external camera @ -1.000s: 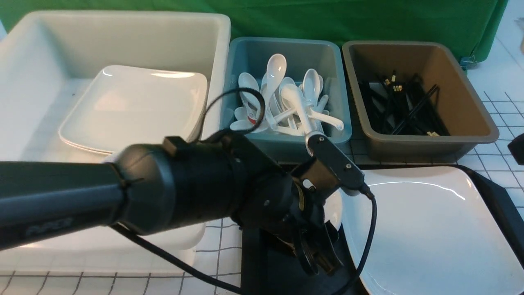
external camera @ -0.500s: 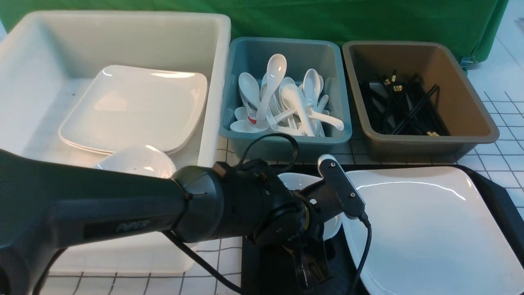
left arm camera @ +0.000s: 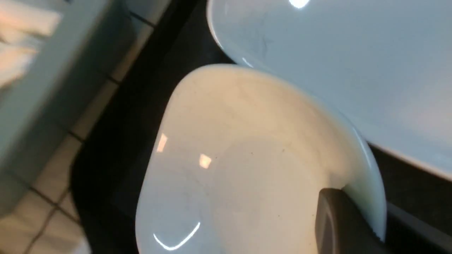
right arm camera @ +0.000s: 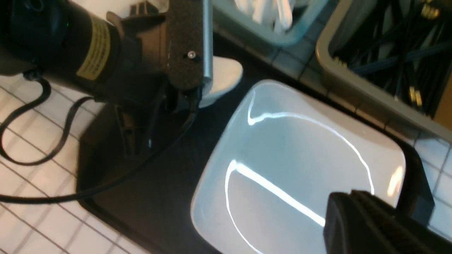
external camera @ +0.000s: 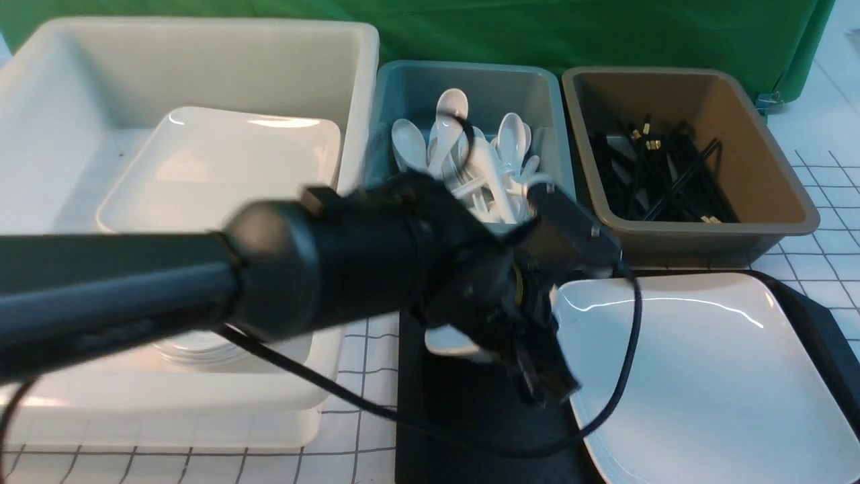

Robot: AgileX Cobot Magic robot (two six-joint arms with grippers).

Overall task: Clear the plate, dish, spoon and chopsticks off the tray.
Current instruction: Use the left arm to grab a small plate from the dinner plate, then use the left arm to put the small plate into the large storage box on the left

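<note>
- Just above the tray, 9 o'clock side: dish, small, white, just beside the plate, which lies at its 3 o'clock.
- Left gripper: the nearer arm; fingers pinched narrow on the dish rim at its 4 o'clock edge.
- Right gripper: closed, holding nothing, near the plate.
- White bin: at 10 o'clock from the dish; likely where it goes.

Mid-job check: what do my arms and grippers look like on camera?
The left arm is a thick dark grey tube ending in a black wrist with a yellow label and a boxy black camera mount. A thin black cable loops beside the left gripper, whose jaws are black. Of the right gripper only a matte black block shows.
</note>
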